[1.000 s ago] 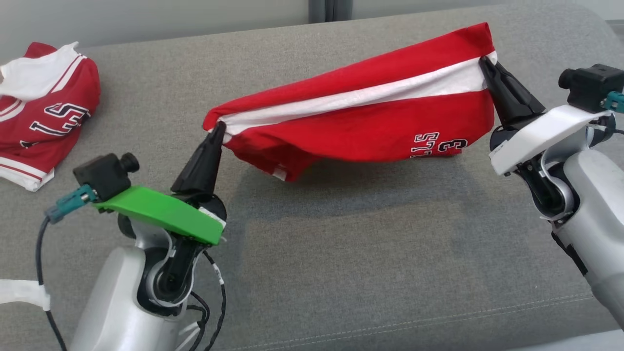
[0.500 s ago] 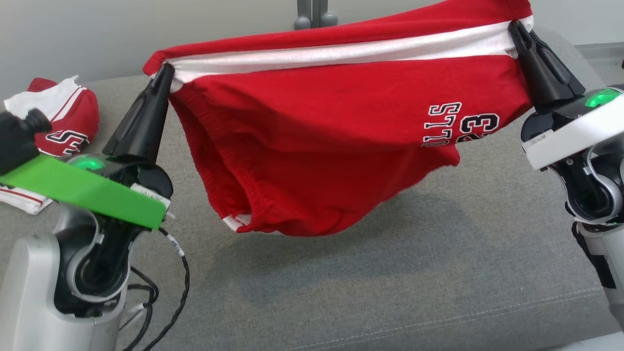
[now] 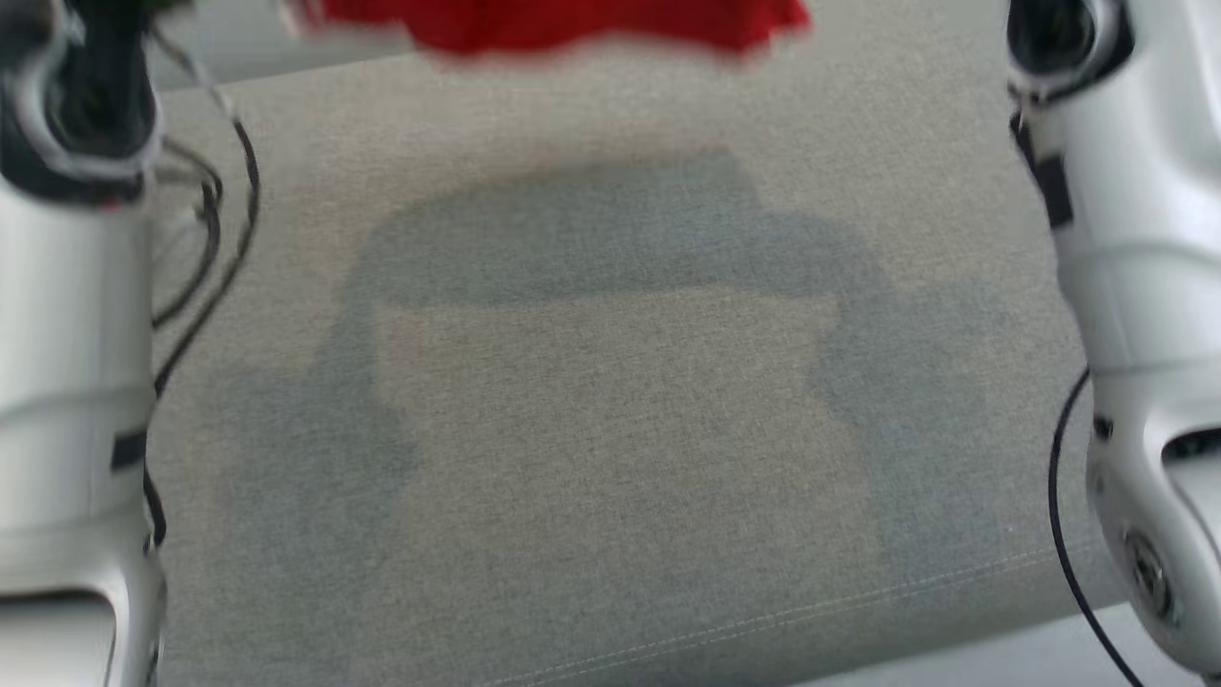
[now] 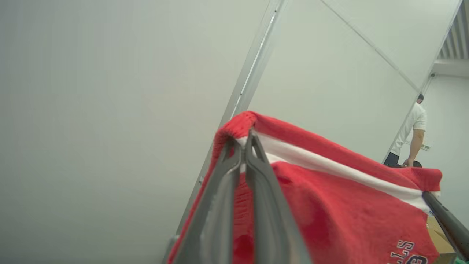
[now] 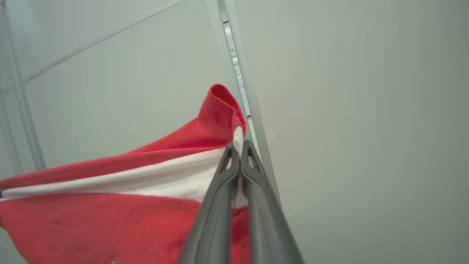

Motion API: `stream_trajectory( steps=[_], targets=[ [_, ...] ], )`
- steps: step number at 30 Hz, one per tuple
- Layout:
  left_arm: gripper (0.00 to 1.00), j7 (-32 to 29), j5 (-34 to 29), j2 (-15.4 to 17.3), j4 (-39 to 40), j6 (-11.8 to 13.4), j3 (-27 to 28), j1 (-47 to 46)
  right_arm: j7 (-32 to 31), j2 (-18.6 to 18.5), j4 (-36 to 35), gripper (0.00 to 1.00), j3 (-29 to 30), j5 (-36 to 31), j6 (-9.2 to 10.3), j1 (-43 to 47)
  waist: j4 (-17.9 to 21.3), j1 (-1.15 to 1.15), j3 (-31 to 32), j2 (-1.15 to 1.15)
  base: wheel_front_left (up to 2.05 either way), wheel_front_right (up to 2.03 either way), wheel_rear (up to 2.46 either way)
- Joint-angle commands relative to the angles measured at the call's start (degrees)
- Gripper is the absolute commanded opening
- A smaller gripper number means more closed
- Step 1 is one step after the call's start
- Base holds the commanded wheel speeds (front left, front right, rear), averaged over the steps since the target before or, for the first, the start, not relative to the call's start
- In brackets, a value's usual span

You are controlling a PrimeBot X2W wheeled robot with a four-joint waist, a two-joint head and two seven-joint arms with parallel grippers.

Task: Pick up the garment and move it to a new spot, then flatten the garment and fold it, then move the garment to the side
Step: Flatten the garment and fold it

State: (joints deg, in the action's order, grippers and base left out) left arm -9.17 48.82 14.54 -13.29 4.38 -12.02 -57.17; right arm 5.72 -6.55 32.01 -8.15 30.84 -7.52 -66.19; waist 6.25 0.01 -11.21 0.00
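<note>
The garment [image 4: 329, 205] is red with a white stripe and dark lettering. It hangs in the air, stretched between my two grippers. In the left wrist view my left gripper [image 4: 244, 141] is shut on one striped corner, and the right gripper's finger [image 4: 445, 222] holds the far corner. In the right wrist view my right gripper [image 5: 239, 146] is shut on the white stripe of the garment [image 5: 110, 220]. In the head view the garment's blurred lower edge [image 3: 572, 24] shows at the top, high above the grey cushion [image 3: 610, 429].
Both pale forearms stand at the sides of the head view, left [image 3: 67, 382] and right [image 3: 1135, 286], with loose black cables [image 3: 205, 248] by the left one. The wrist views look at a pale wall. A person [image 4: 410, 135] stands far off at the right.
Both arms have lifted the garment high off the cushion, stretched between them. The head view has shifted too: the grippers and most of the garment have left its top.
</note>
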Motion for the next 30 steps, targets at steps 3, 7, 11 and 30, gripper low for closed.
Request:
stream_trajectory(
  steps=[3, 7, 11, 30],
  targets=[
    [0.00, 10.4, -2.2, -1.9, -5.3, -3.9, 1.7, -7.7, 8.5, 2.1, 6.6, 0.00, 2.7, -2.5, 0.08, -8.2, 1.9, -0.01, -3.4, 0.00, 0.00, 0.00, 0.00],
    [0.00, 14.9, -3.6, -2.5, -11.3, -8.4, -0.3, -7.9, 9.5, 3.1, 7.9, 0.00, -0.7, -3.4, 0.07, -7.9, 2.0, -0.01, -6.8, 0.00, 0.00, 0.00, 0.00],
    [0.00, 16.9, -4.5, -2.1, -17.7, -10.6, -3.3, -3.6, 9.6, 3.2, 9.3, 0.00, -3.9, -3.8, 0.05, -2.4, 1.9, -0.01, -10.6, 0.00, 0.00, 0.00, 0.00],
    [0.00, 24.3, 3.1, 2.7, -8.6, -11.9, -16.5, 18.5, 9.6, -4.6, 2.4, 0.00, -12.4, 6.3, 0.04, 17.3, -1.1, -0.01, -13.5, 0.00, 0.00, 0.00, 0.00]
  ],
)
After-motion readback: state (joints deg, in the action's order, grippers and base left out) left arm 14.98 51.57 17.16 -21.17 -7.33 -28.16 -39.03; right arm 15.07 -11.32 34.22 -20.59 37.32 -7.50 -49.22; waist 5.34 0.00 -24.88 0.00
